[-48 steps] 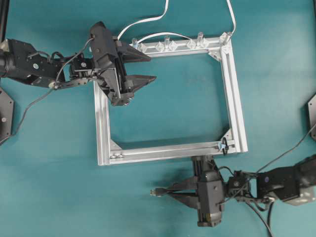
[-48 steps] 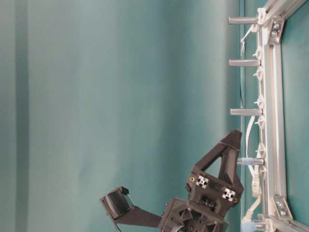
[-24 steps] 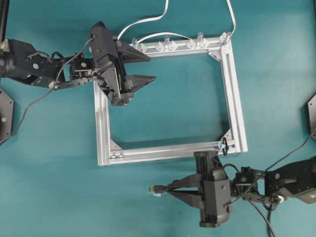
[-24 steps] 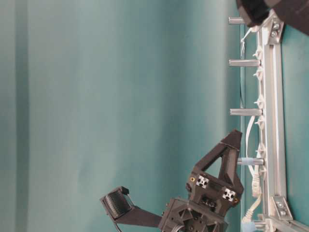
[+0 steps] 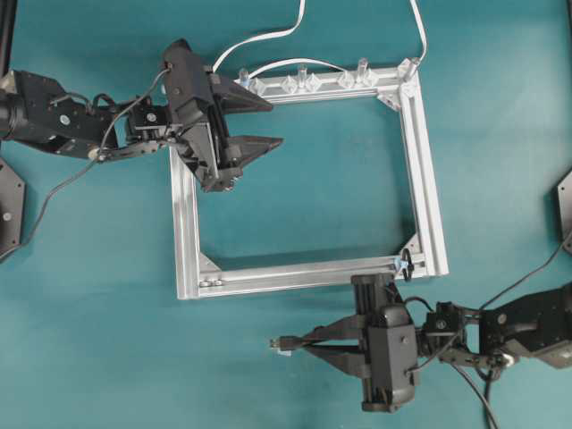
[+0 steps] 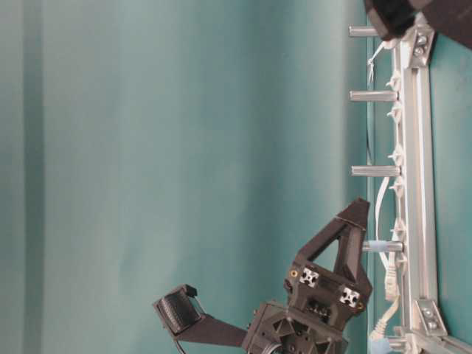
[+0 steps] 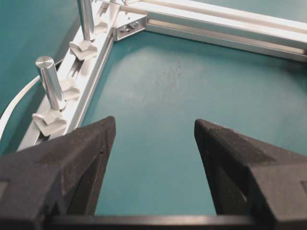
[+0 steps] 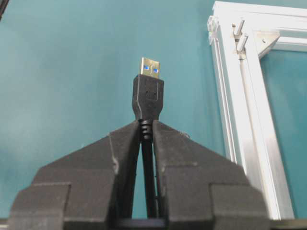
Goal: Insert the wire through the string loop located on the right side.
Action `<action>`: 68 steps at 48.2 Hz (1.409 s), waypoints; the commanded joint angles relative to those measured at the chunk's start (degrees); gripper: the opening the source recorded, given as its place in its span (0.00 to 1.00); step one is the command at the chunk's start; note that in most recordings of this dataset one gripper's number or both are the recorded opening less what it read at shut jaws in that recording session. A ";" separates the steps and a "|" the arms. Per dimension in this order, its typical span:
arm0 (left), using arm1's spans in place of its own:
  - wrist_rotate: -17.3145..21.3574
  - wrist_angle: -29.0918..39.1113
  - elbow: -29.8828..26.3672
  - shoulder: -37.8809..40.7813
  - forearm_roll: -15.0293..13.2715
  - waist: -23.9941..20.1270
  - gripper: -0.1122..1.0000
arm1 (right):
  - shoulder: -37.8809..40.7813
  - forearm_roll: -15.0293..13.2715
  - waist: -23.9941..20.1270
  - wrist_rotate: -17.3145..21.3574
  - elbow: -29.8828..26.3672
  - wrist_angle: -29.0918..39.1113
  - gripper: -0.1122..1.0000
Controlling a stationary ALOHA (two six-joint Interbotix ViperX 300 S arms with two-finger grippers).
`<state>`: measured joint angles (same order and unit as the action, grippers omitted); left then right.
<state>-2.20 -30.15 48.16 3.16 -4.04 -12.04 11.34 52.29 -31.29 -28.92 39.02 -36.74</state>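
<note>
Teal cloth covers the whole work surface.

Overhead view: a silver frame (image 5: 304,179) is laid flat. The string loop (image 5: 406,264) is fixed at the frame's lower right corner, on the bottom rail. The right gripper (image 5: 308,341) is stationed just below that rail, jaws closed on the wire (image 5: 284,342), whose plug points toward the left of the view, away from the loop. The left gripper (image 5: 264,121) is held over the frame's upper left corner, jaws wide, nothing between them.

Table-level view: the frame's rail (image 6: 414,184) and its upright pegs are seen side-on; the loop is not made out here.

Left wrist view: both fingers (image 7: 72,158) are spread, with only bare cloth between them.

Right wrist view: the plug (image 8: 148,93) is clamped just behind its moulded body, the metal tip projecting straight and free.

Handling note, as a judgement: the plug is best turned toward the loop first, then aligned square to the small ring and advanced slowly, the short grip being kept so the tip is not deflected.
</note>
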 commanded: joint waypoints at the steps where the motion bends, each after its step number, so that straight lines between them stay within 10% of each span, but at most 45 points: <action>1: -0.35 -0.26 -0.79 -1.49 0.18 0.18 0.71 | -1.85 -0.09 -0.09 -0.09 -0.70 -0.26 0.20; 19: -0.35 -0.26 -0.97 -1.49 0.18 0.53 0.71 | -4.57 0.79 -3.34 0.00 2.99 -0.18 0.20; 46: -0.35 -0.26 -0.97 -1.49 0.18 0.53 0.71 | -18.02 9.93 -12.13 0.00 16.70 -0.26 0.20; 68: -0.35 2.90 -1.05 -1.49 0.18 0.53 0.71 | -26.98 10.28 -15.64 0.00 25.84 -0.09 0.20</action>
<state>-2.11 -27.42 48.16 3.25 -4.04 -11.60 -13.36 62.58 -46.32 -29.00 64.07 -36.65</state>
